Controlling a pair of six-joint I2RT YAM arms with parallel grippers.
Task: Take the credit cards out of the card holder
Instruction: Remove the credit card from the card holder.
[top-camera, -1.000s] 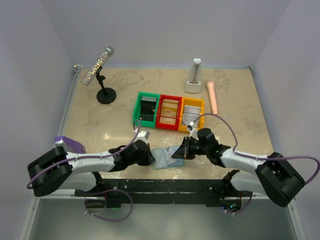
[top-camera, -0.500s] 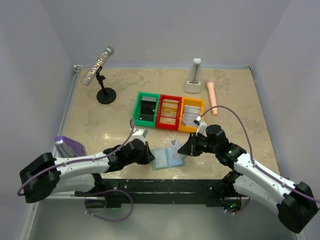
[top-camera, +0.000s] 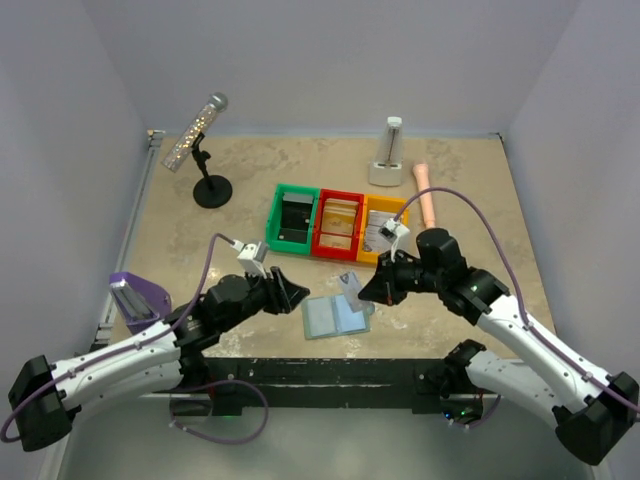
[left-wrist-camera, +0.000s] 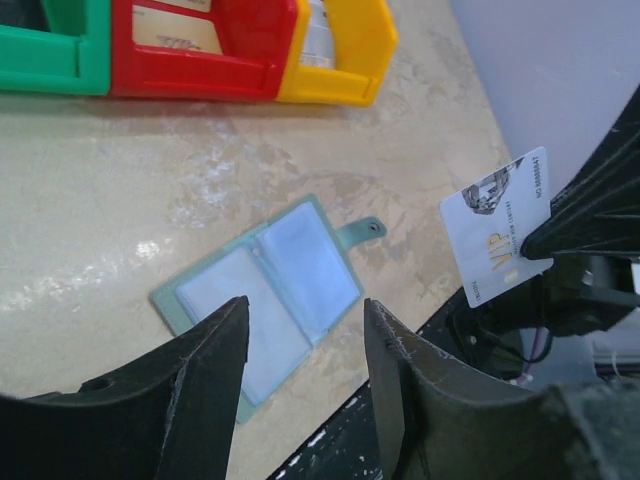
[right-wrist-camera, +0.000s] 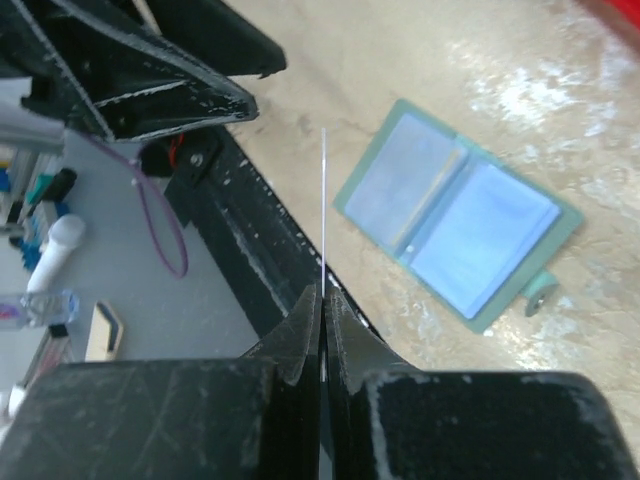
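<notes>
The card holder (top-camera: 337, 318) lies open and flat on the table, its two pale blue panels facing up, with no gripper touching it. My right gripper (top-camera: 368, 290) hangs high above its right end, shut on a credit card (top-camera: 349, 283). That white printed credit card (left-wrist-camera: 497, 225) shows face-on in the left wrist view. In the right wrist view the credit card (right-wrist-camera: 323, 210) is a thin edge sticking out of my right gripper (right-wrist-camera: 322, 290), with the card holder (right-wrist-camera: 480, 240) below. My left gripper (top-camera: 298, 293) is open and empty to the left of the holder. In its own wrist view the left gripper (left-wrist-camera: 305, 320) stands above the card holder (left-wrist-camera: 300, 270).
Green bin (top-camera: 292, 218), red bin (top-camera: 340, 222) and yellow bin (top-camera: 384, 228) stand in a row behind the holder. A microphone on a stand (top-camera: 205, 150) is at the back left. A white device (top-camera: 389, 155) and a pink cylinder (top-camera: 426, 192) are at the back right. A purple object (top-camera: 135, 295) lies at the left edge.
My left gripper has opened, let go of the holder and risen. The right gripper has lifted away from the holder with a card in it.
</notes>
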